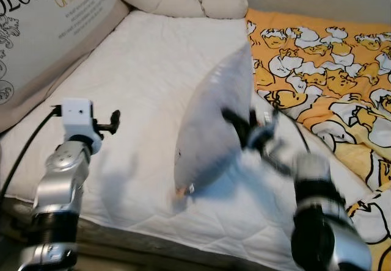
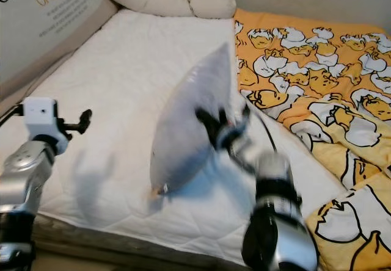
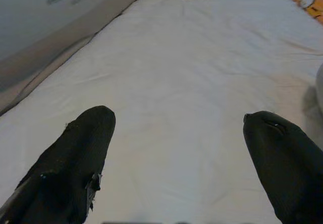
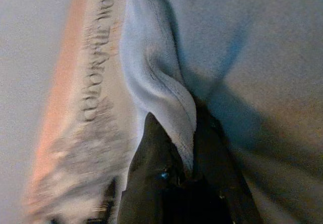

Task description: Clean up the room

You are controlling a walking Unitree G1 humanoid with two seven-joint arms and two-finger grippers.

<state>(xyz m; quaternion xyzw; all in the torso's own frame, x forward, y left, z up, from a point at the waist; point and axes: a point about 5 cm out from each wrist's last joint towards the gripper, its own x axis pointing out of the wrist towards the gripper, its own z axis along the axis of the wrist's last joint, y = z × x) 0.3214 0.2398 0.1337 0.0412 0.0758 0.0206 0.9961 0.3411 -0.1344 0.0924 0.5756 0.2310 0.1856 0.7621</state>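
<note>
A pale grey pillow hangs tilted above the white mattress, its lower corner near the bed's front. My right gripper is shut on the pillow's edge; in the right wrist view the grey fabric is pinched between the two black fingers. The right arm is blurred. My left gripper is held above the left part of the mattress, and the left wrist view shows its fingers spread wide over bare sheet, holding nothing.
An orange blanket with duck prints covers the bed's right side. A long beige bolster lies along the far end. A large printed cushion leans at the left. The mattress's front edge is close to me.
</note>
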